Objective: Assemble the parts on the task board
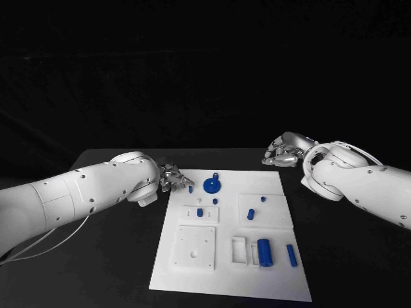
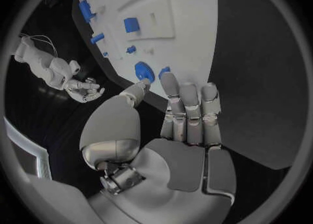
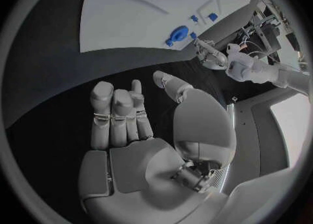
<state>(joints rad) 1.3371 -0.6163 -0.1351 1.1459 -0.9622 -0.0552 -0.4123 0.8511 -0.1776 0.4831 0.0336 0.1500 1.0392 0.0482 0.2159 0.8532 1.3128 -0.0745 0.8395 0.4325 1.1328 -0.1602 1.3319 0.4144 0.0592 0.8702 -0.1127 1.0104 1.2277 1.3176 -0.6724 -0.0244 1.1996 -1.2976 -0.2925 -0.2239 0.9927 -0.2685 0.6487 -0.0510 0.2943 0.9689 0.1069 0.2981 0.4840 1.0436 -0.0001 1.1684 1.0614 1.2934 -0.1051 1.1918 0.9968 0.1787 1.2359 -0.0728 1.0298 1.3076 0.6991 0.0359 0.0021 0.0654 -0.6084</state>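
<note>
Flat white task board (image 1: 226,282), small blue cylinders (image 1: 264,251)

Two glossy white arms are showing here, the left arm (image 1: 67,196) dotted with small dark screws and trailing a thin pale cable at the frame's lower left. The right arm (image 1: 377,186) is carrying a looped white cable by its wrist, and each is ending in a silver hand with smooth grey palm plates, left hand (image 2: 172,145) and right hand (image 3: 150,140).

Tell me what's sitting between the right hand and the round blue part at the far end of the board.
Nothing: between the right hand and the round blue part, the head view shows bare black table and bare white board.
</note>
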